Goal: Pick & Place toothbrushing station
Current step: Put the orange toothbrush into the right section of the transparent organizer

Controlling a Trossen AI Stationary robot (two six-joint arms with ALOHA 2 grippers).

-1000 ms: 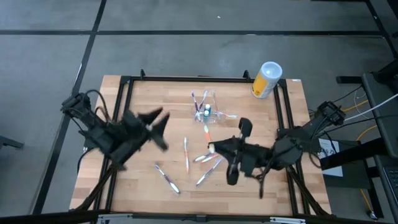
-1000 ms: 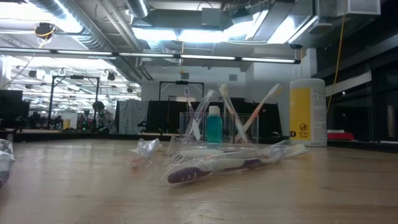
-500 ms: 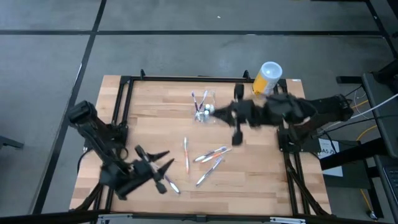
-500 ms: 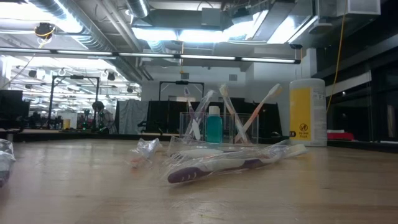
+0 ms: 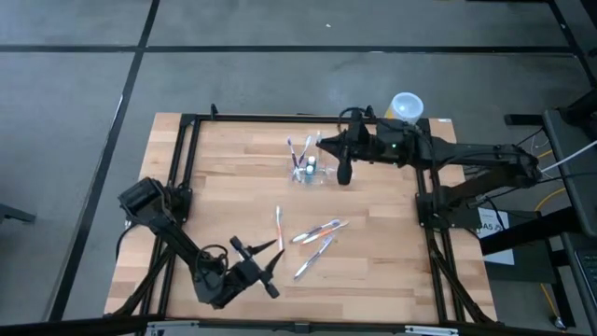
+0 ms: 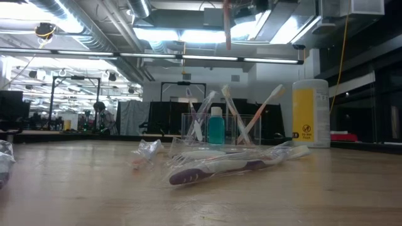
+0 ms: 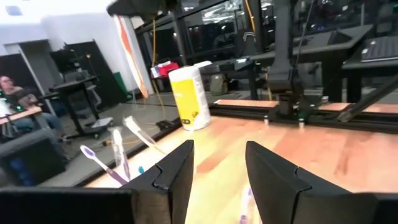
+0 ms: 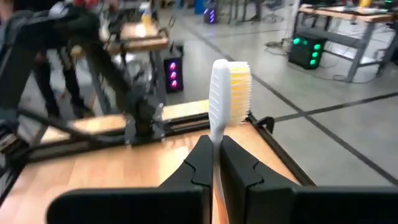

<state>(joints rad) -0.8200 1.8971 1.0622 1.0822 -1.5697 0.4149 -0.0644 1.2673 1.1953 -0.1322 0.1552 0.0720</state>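
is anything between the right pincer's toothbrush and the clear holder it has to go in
Nothing visible blocks it. The right pincer holds a white toothbrush shut between its fingers, high beside the toothbrushing station. Only the toothbrushes and teal bottle already standing in the station crowd its compartments. The left pincer is far off near the table's front.

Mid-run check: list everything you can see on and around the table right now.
table: one, light wood.
toothbrushing station: one, clear, top-centre in the high view, brushes standing inside.
bottle: one, teal, in the station.
canister: one, yellow with white lid, top-right corner.
loose toothbrushes: at least three, wrapped, mid-table.
held toothbrush: one, white with yellow bristles, in the right pincer.
left pincer: dark, open, near the bottom edge.
right pincer: dark, shut on the held toothbrush, raised by the station.
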